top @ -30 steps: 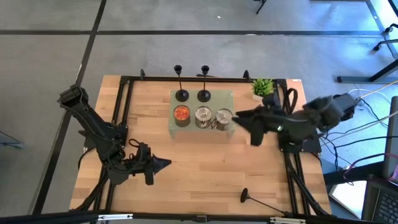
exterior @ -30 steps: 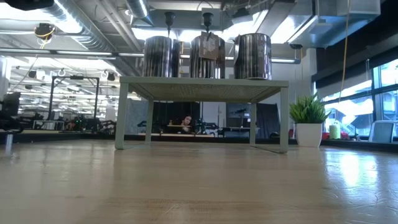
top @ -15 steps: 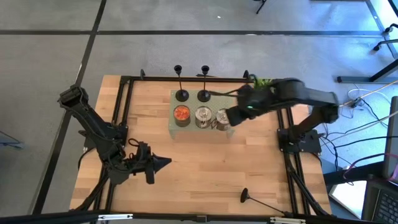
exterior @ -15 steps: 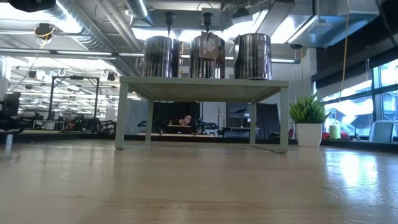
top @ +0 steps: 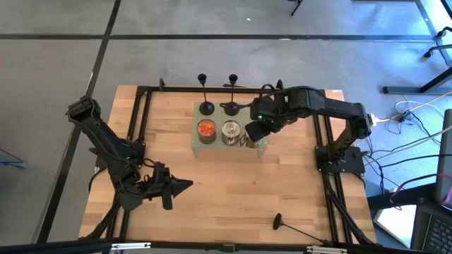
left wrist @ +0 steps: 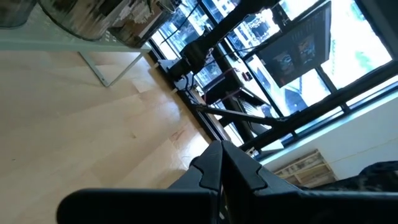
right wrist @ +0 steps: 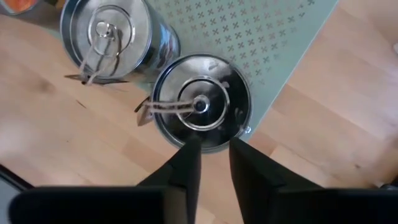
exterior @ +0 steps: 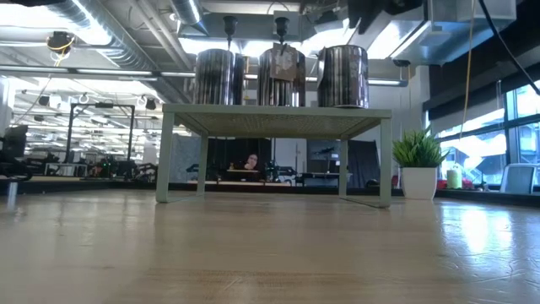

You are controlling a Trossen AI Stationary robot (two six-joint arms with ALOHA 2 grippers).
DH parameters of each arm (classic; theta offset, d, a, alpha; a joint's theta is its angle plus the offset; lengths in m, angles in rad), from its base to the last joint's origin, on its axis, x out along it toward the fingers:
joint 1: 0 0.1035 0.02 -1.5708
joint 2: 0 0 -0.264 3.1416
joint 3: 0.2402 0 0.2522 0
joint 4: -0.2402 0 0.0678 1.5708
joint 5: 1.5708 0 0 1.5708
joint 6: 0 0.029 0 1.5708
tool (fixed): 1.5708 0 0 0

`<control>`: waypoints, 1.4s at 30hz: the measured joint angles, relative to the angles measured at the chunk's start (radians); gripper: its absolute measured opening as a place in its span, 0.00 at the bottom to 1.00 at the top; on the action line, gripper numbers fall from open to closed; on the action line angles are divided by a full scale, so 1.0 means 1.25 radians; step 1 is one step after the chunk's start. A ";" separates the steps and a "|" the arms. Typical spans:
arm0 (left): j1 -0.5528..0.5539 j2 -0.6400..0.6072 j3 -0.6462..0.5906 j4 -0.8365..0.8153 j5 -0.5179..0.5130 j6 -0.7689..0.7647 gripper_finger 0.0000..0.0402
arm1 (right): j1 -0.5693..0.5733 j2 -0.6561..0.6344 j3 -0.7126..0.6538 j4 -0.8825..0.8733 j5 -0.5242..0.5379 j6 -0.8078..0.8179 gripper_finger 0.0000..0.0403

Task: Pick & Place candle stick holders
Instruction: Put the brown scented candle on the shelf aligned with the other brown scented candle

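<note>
A thin black holder [top: 291,227] lies on its side at the near edge of the pale wood bench [top: 226,190], round flared base to the left, stem pointing right. To its left the left gripper [top: 185,185] is held well above the bench, its dark fingers [left wrist: 214,168] pressed together and empty.

Farther back stands a low stand [top: 262,147], a pale green plate patterned with small crosses on slim legs. Along its near edge sit three short ribbed cans: an orange-topped one [top: 206,129], a silver one [top: 231,130] with a knobbed lid and a twine loop, and a third [right wrist: 200,104], shiny and round, just beneath the right gripper [top: 255,131]. Its fingers [right wrist: 186,163] stand slightly parted above that can's near rim, holding nothing.

Behind the cans two more black holders [top: 206,107] [top: 232,107] stand upright on the stand, side by side, each a thin stem on a round base with a small cup on top. A small green plant [exterior: 418,149] in a white pot sits at the far right of the bench.
</note>
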 joint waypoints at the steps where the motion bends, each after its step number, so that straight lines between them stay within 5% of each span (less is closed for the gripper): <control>1: -0.001 0.000 0.000 0.000 -0.003 0.000 0.00 | -0.001 0.000 0.000 0.000 0.003 0.000 0.23; 9: -0.003 0.000 0.000 0.000 -0.004 0.001 0.00 | -0.019 0.016 0.000 0.001 -0.007 -0.022 0.35; 18: -0.003 0.000 0.000 0.007 0.002 0.000 0.00 | -0.043 0.033 0.000 0.001 0.043 -0.027 0.32; 26: -0.003 0.000 0.000 0.011 0.005 -0.001 0.00 | -0.060 0.033 -0.039 0.000 -0.030 -0.033 0.31; 42: -0.003 0.000 0.000 0.010 0.005 -0.001 0.00 | -0.055 0.033 -0.047 0.001 -0.016 -0.029 0.30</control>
